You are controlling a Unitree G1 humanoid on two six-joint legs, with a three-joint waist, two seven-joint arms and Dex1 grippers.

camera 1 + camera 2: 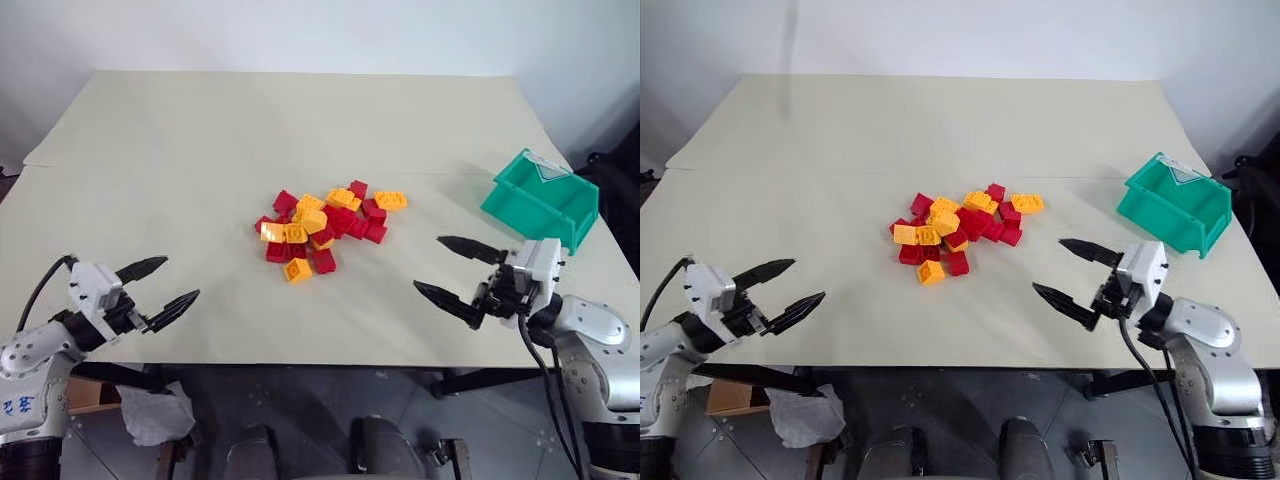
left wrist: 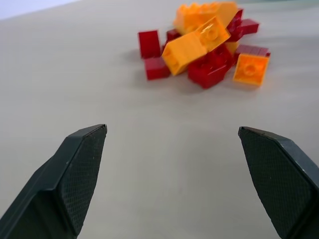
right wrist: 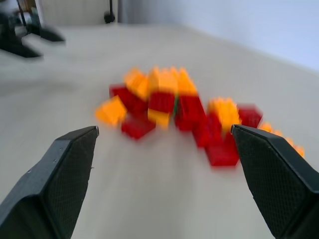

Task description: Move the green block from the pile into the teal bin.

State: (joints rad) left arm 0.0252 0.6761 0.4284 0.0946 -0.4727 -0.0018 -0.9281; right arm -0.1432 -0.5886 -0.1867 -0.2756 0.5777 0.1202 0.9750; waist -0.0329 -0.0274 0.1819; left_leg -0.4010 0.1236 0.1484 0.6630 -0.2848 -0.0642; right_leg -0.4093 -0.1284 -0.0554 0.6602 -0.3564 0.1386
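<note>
The green block is hard to make out, with just a thin dark-green sliver (image 3: 175, 105) showing among the pile (image 1: 325, 226) of red and orange bricks, mid-table (image 1: 200, 160). The teal bin (image 1: 540, 198) sits right of the pile, near the table edge. The left gripper (image 1: 160, 287) and right gripper (image 1: 455, 272) flank the pile, jaws wide apart and empty, with bare tabletop between.

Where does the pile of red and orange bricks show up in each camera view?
Left eye view: the pile sits mid-table, between the two arms.
Right eye view: the pile is again mid-table.
Left wrist view: the pile lies ahead of the open left gripper.
Right wrist view: the pile lies ahead of the open right gripper.
Shared landmark: probably the lone orange brick at the pile's near edge.
</note>
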